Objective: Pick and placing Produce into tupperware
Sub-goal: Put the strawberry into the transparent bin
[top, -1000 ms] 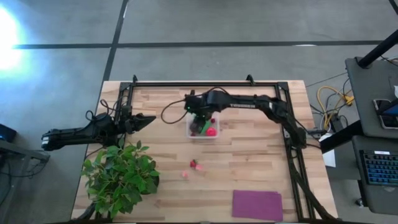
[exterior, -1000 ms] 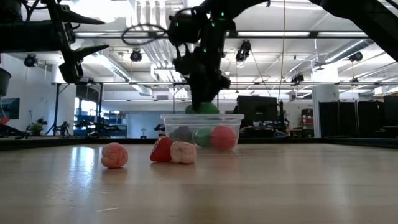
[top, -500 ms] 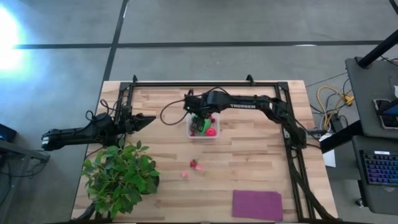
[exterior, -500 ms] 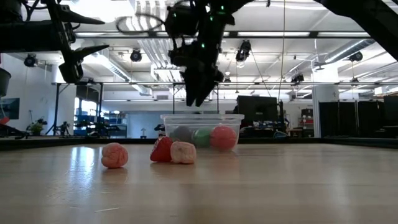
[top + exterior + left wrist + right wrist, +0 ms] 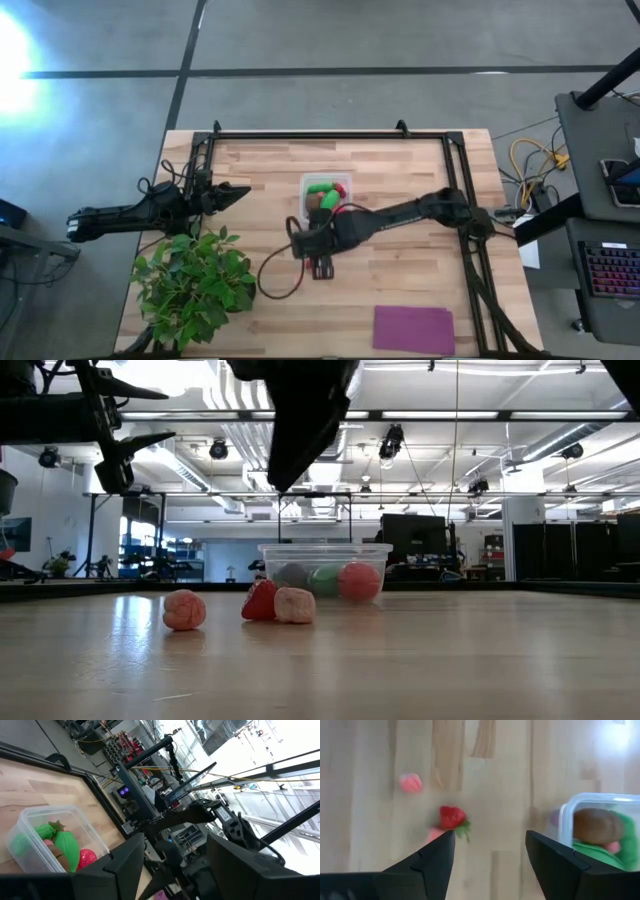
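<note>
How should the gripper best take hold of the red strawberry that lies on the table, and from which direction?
Come straight down with the open right gripper and close on the red body of the strawberry, not its green leaves. It lies low on the table, and a pink piece touches one side, so the fingers should probably avoid that side.

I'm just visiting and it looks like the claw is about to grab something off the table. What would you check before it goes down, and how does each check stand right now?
1. Right claw open: ok, its fingers stand wide apart.
2. Right claw empty: ok, nothing between the fingers.
3. Target in sight: ok, the strawberry lies on the table, with a pink piece farther off.
4. Claw centred over the strawberry: cannot tell; it sits just off one finger in the wrist view.
5. Tupperware has room: cannot tell; it already holds green, brown and red pieces.
6. Left claw out of the way: ok, parked near the plant.
</note>
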`<state>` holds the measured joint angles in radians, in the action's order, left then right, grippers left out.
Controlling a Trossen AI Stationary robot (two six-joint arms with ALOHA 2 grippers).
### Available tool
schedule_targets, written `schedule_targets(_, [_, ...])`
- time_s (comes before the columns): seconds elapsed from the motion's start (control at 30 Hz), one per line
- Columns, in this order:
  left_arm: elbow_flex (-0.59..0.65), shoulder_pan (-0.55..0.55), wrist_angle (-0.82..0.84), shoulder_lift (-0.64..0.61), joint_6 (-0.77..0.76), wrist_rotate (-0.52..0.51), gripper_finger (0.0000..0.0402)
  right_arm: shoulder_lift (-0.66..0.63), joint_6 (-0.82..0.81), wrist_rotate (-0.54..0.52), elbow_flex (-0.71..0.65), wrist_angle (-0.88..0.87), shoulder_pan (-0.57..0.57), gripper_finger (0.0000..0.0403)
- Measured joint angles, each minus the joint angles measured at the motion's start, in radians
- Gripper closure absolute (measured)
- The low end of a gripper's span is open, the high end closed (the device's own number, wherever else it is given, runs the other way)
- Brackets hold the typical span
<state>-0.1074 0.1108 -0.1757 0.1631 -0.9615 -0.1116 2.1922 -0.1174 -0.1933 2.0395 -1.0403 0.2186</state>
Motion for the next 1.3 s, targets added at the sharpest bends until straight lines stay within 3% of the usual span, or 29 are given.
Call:
schedule_targets(0.17, [0.000,0.000,0.000,0.000,0.000,0.000,0.0201,0.024,-0.107,-0.016,-0.001,0.103,0.033,0.0168])
schedule_targets(0.37, [0.000,0.000,0.000,0.000,0.000,0.000,0.0201,0.080,-0.199,0.084,-0.003,0.142,0.035,0.0168])
schedule_targets(0.83, [0.000,0.000,0.000,0.000,0.000,0.000,0.0201,0.124,-0.204,0.090,-0.052,0.128,0.050,0.0170])
schedule_targets(1.3, [0.000,0.000,0.000,0.000,0.000,0.000,0.0201,0.121,-0.204,0.077,-0.160,0.263,0.046,0.0172])
